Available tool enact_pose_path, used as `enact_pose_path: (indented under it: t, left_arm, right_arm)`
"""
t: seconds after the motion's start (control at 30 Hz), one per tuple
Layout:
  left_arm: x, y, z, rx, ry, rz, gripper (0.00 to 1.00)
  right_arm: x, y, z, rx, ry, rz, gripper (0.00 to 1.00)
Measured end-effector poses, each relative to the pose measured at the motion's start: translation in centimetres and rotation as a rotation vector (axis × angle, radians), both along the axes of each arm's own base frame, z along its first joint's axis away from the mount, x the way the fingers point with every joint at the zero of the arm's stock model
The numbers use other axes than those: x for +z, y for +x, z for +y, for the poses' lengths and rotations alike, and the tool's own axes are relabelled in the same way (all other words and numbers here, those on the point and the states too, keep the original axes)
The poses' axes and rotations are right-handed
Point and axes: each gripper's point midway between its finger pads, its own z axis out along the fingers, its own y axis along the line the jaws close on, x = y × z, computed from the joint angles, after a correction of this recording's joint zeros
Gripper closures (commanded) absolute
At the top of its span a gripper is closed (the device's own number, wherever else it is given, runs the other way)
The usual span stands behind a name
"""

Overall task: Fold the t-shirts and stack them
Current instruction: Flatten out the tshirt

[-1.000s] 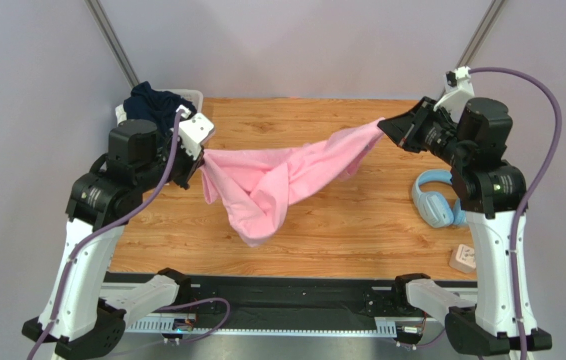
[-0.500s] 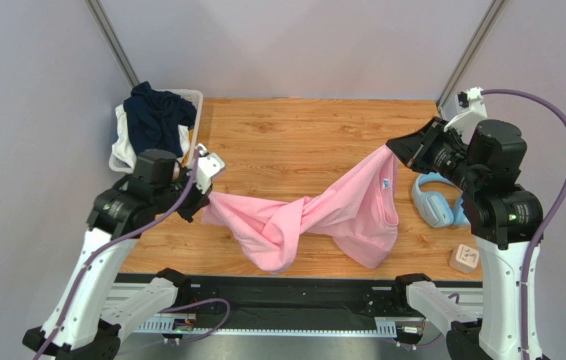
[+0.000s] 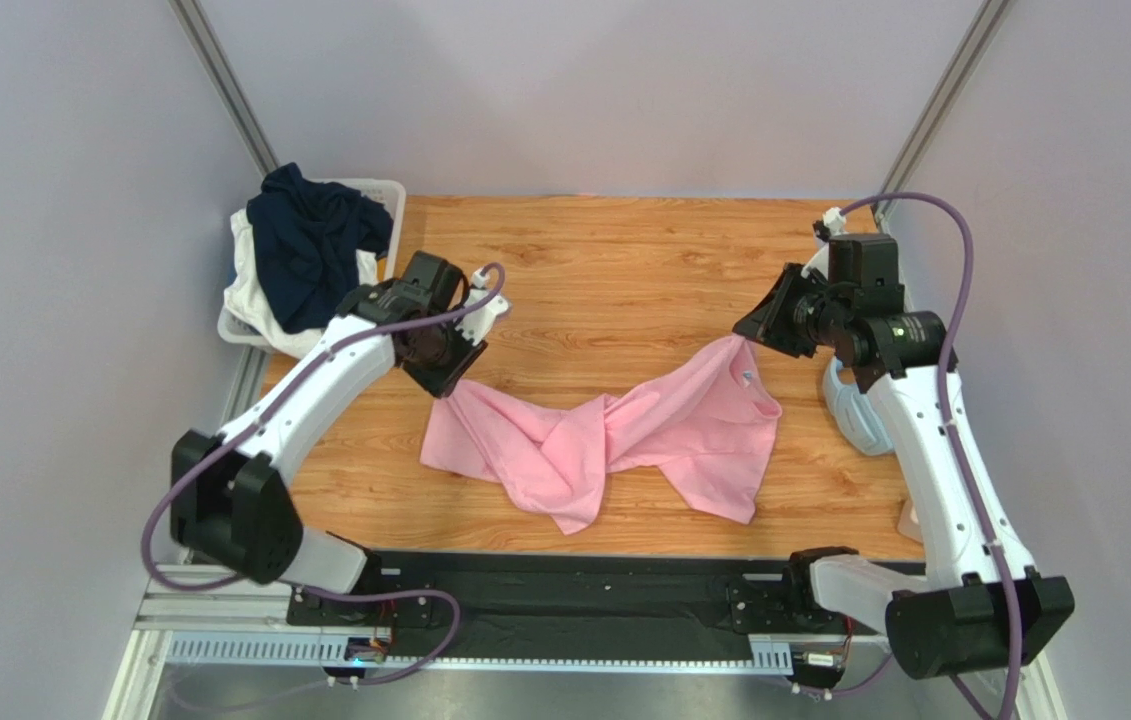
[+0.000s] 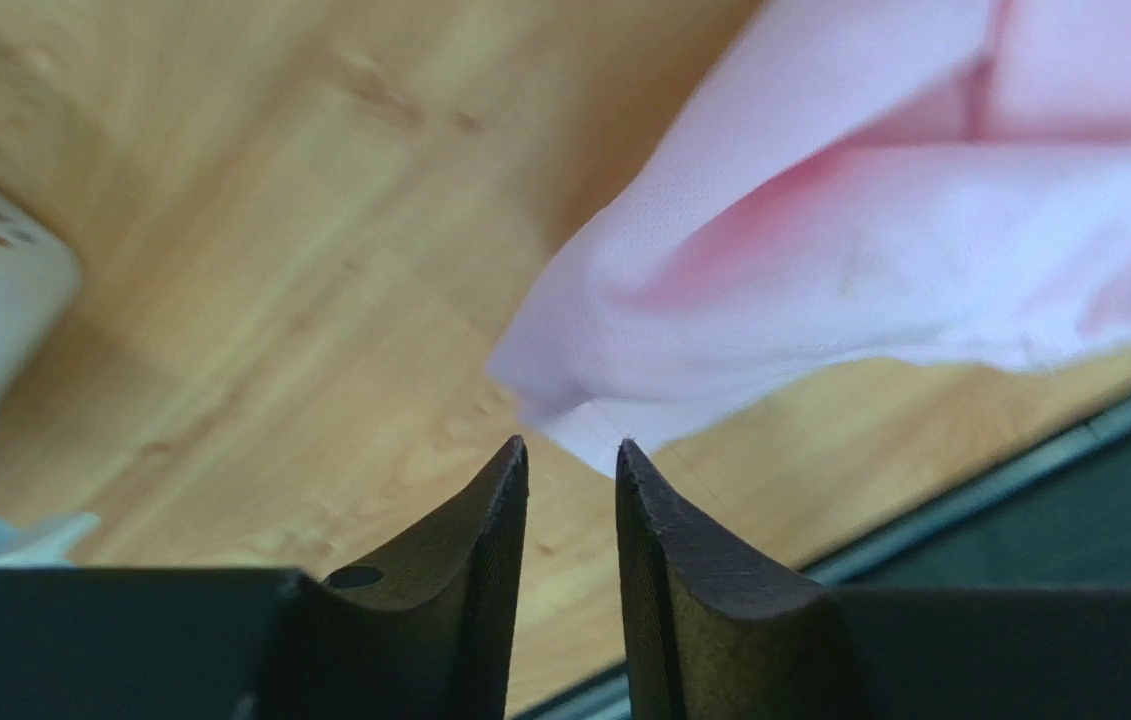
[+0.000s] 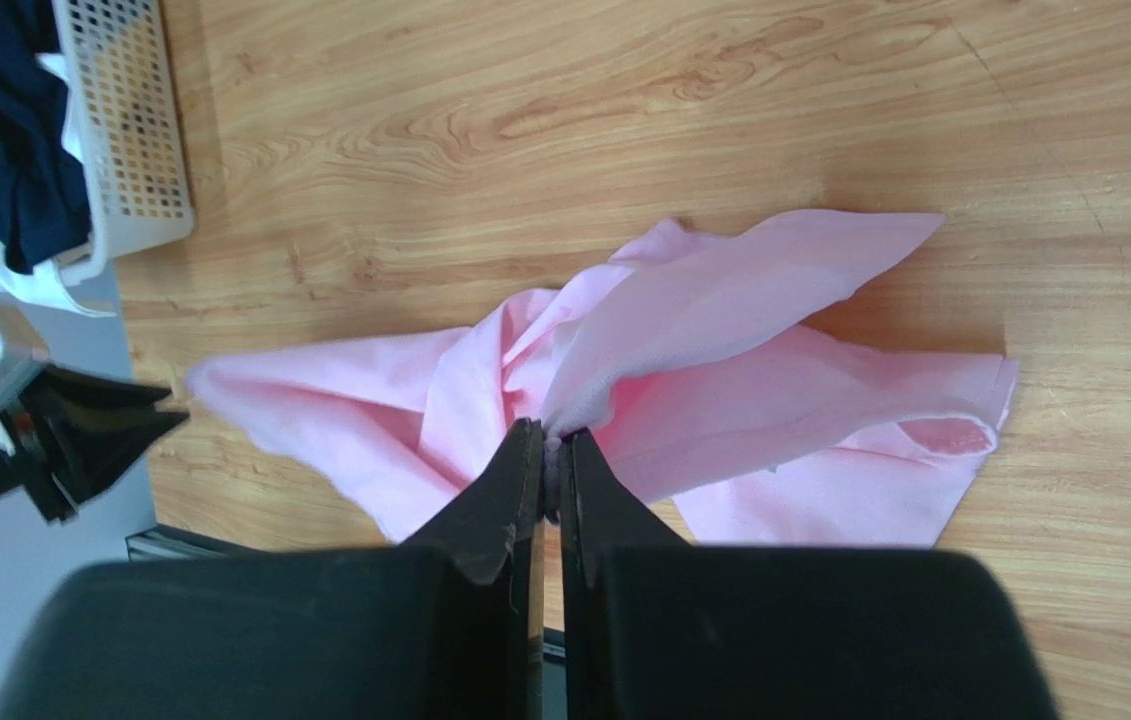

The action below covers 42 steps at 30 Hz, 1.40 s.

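Right gripper (image 5: 544, 435), at three o'clock, pinches an edge of the pink t-shirt (image 3: 601, 435), seemingly to spread it flat; left gripper (image 4: 571, 450), jaws parted and empty, hovers off its nine o'clock corner; navy t-shirt (image 3: 308, 240) sits in the basket (image 3: 391, 191) at ten o'clock.

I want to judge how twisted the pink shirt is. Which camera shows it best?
Top external: the whole pink t-shirt lies in view, twisted across itself at the middle. The right wrist view shows most of it, but the right end effector, pinching the cloth, hides part. The left wrist view catches only one corner.
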Motion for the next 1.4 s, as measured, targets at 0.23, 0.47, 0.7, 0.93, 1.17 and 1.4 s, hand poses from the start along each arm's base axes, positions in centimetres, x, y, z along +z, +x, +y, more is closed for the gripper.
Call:
enact_pose_path:
  t: [0.23,0.47,0.7,0.93,1.17,1.4]
  left_arm:
    - [-2.3,8.4,0.7,0.127,0.191,-0.066,0.26]
    - [-0.6,6.4,-2.6,0.034,0.138,-0.135,0.26]
    - [3.2,-6.0,-12.9,-0.439,-0.086,-0.236,0.32]
    - [-3.4,-11.2,-12.4,-0.607,0.032,-0.096,0.35]
    - [-6.2,-12.9,-14.9,-0.693,0.038,-0.043,0.37]
    - [-8.0,-15.4,-17.1,-0.774,0.018,0.004,0.38]
  right_arm:
    - [-3.1,4.2,0.3,-0.006,-0.013,0.041,1.0]
    - [-7.5,7.8,0.6,-0.007,-0.032,0.14,1.0]
    - [-10.2,9.0,0.8,-0.007,-0.039,0.193,1.0]
    - [-13.1,10.0,0.8,-0.006,-0.049,0.257,1.0]
    - [-14.0,11.1,0.7,-0.014,-0.057,0.274,1.0]
    - [-14.5,12.2,0.1,-0.028,-0.061,0.283,1.0]
